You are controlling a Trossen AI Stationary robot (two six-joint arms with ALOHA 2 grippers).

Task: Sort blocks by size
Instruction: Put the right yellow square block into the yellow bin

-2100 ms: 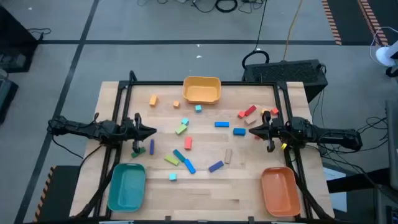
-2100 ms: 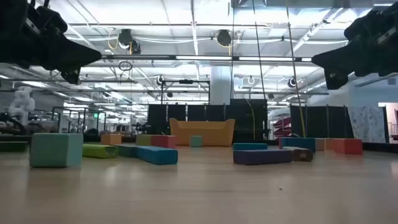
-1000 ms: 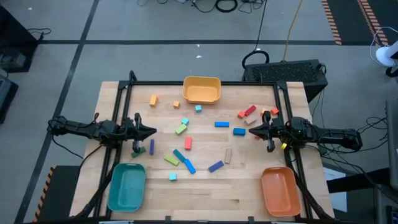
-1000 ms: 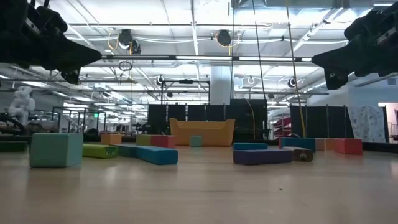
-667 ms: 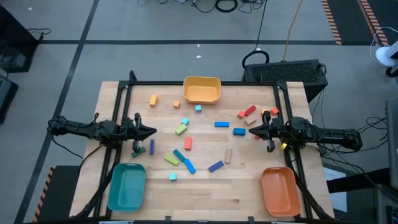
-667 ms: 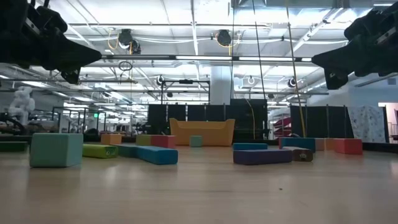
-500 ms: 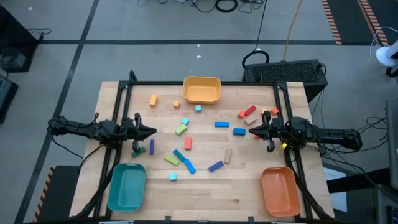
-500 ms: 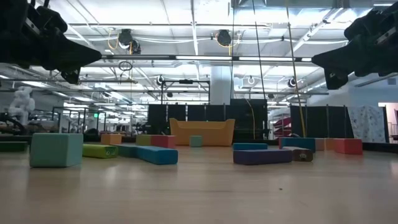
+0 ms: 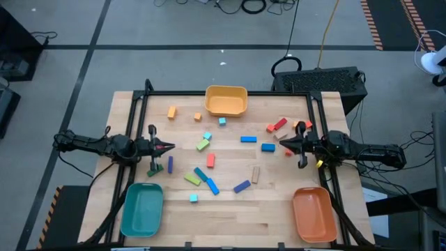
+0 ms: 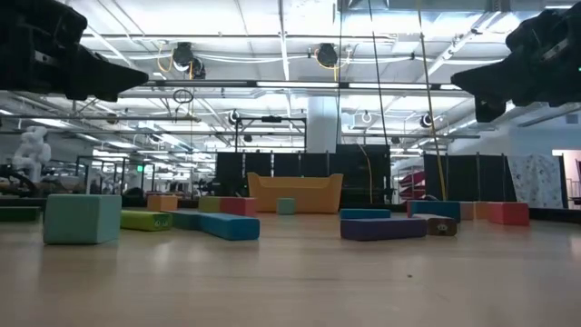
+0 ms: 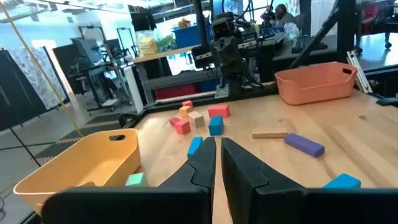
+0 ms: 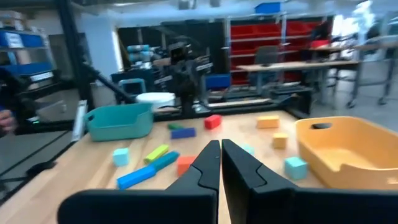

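Several small painted blocks lie flat and scattered on the wooden table (image 9: pixel 230 216). Among them are a blue bar (image 9: pixel 249 139), a red bar (image 9: pixel 279 125), a green block (image 9: pixel 203 145), a purple block (image 9: pixel 242 186) and a teal cube (image 9: pixel 194 198). My left gripper (image 9: pixel 172 147) hovers shut and empty above the table's left side, pointing toward the blocks; its fingers meet in the left wrist view (image 11: pixel 217 155). My right gripper (image 9: pixel 279 146) hovers shut and empty at the right side, pointing left; it also shows in the right wrist view (image 12: pixel 220 152).
A yellow tray (image 9: pixel 226 100) stands at the far edge's middle. A teal tray (image 9: pixel 142 208) is at the near left and an orange tray (image 9: pixel 313 213) at the near right. Black frame rails (image 9: pixel 139 104) run along the table's sides.
My left gripper has turned a little about its own axis and risen slightly. My right gripper has risen slightly. No block has moved.
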